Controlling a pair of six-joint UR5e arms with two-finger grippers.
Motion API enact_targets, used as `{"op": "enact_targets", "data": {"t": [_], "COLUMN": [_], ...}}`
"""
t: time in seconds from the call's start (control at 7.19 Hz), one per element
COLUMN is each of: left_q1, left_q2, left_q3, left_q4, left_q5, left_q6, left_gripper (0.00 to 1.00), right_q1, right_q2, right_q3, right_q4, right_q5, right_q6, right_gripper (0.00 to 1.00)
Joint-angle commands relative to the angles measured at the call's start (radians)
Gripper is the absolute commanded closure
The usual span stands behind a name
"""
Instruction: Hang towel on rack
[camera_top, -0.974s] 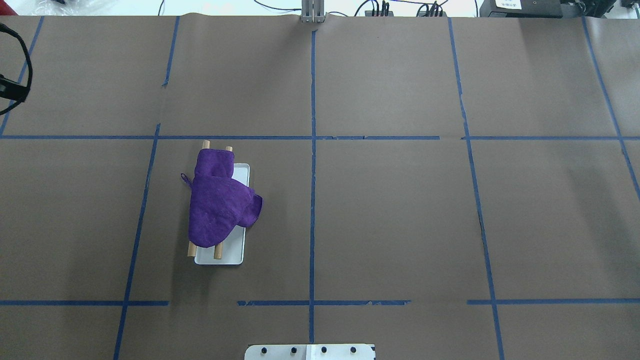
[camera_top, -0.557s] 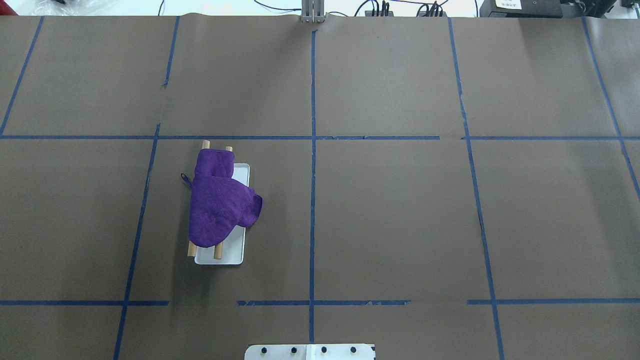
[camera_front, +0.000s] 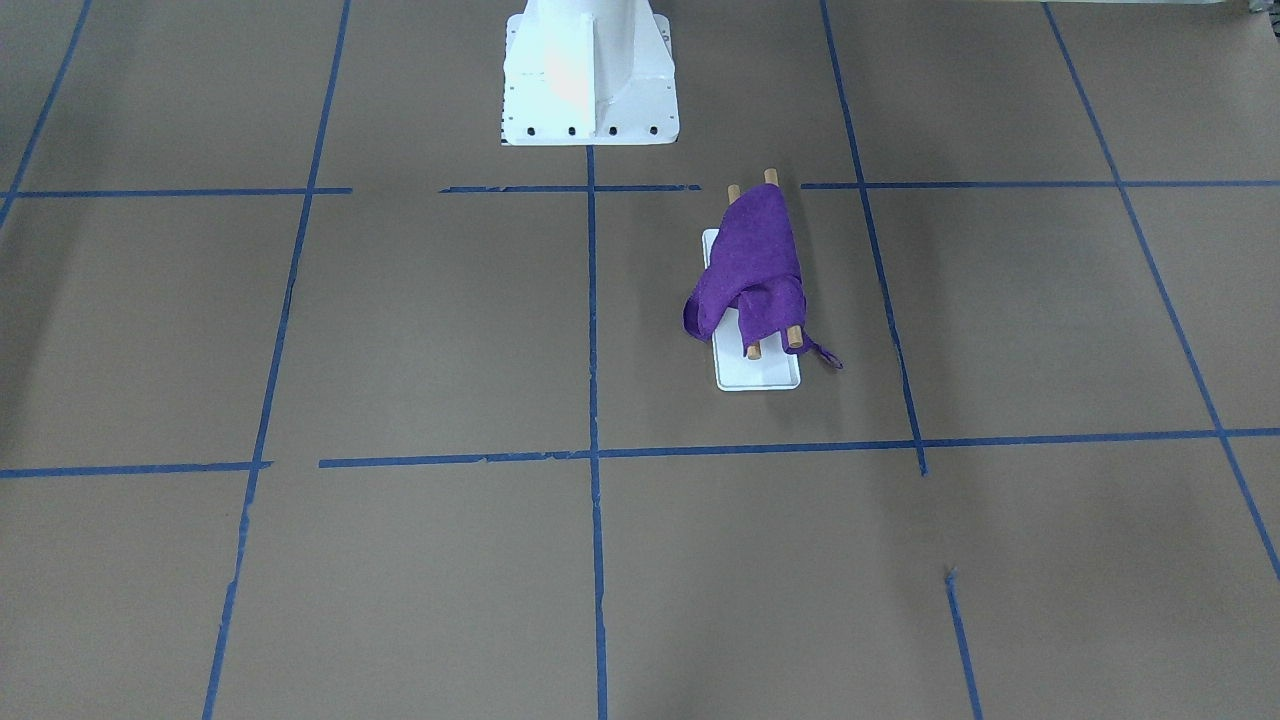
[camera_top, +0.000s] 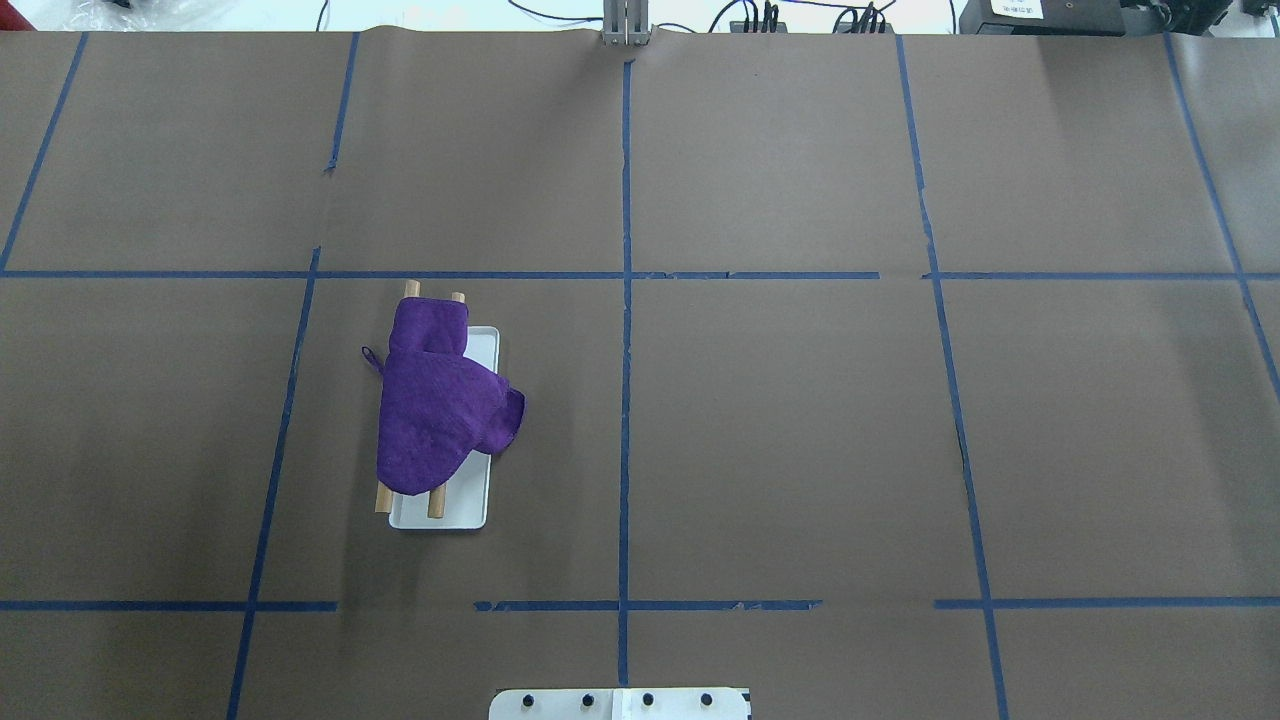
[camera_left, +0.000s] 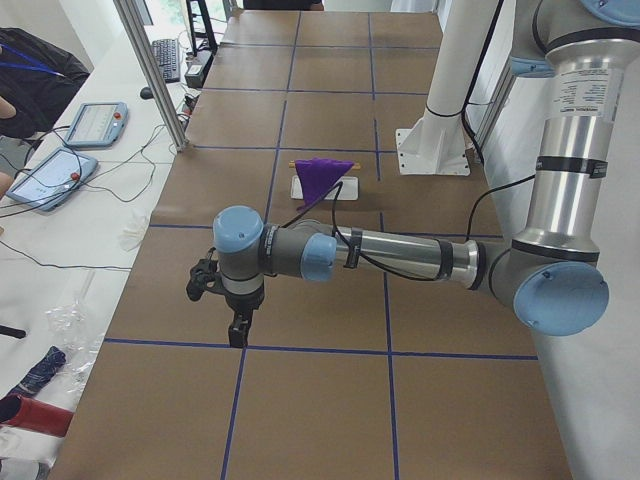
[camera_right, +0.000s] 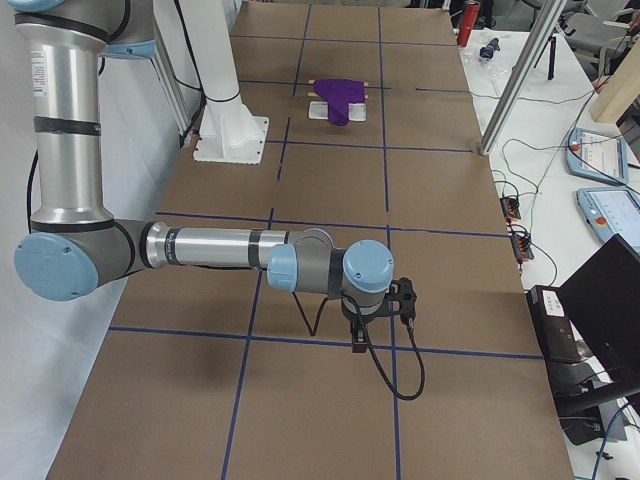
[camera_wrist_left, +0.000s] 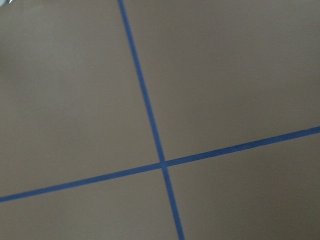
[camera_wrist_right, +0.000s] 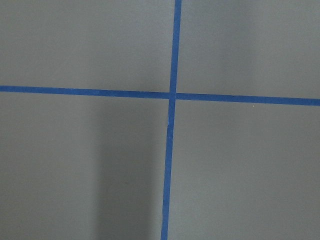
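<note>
My left pincer (camera_left: 238, 328) hangs fingers-down over the counter (camera_top: 800, 420) out by my left end, and my right pincer (camera_right: 357, 340) does the same out by my right end. Each shows only in a side view, so I cannot tell whether either one is released or clenched. Their wrist cameras see nothing but brown paper and crossing blue tape (camera_wrist_left: 162, 164), with no purple anywhere. Neither has the towel, then, and both are well apart from it. Farther out, in front of my pedestal (camera_front: 588, 70) and on my left half, stands the rack (camera_top: 470, 512). The towel (camera_top: 435, 415) lies across both dowels (camera_top: 436, 503) and hides most of their length, so only the ends poke out at either side. It sits bunched and lopsided: a fold droops off the side toward the counter's middle line, over the white base, and the loop (camera_top: 370, 357) sticks out on the other side. I judge the hanging done and this the stand-off step, with my arms clear. The next move calls for little: hold off and confirm the cloth stays put. If a neater drape were wanted, I would bring my left arm back in, pinch the drooping fold and spread it along the dowels without nudging the light rack.
</note>
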Motion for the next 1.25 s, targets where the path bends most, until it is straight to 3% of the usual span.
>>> {"op": "enact_targets", "data": {"t": [0.0,0.14,1.11], "left_q1": [-0.008,-0.006,0.000], "left_q2": [0.004,0.006,0.030], "left_q3": [-0.055,-0.073,-0.071], "left_q4": [0.131,0.158,0.141], "left_q5": [-0.031,-0.036,-0.037], "left_q6": [-0.006,-0.009,-0.006], "left_gripper": [0.00,0.00,0.00], "right_q1": [0.001,0.001,0.002], "right_q2": [-0.003,-0.004,-0.026], "right_q3": [0.002,0.001,-0.002], "right_q4": [-0.001,-0.002,0.002], "right_q5": [-0.050,-0.081,-0.070], "right_q6": [0.001,0.002,0.002], "right_gripper": [0.00,0.00,0.00]}}
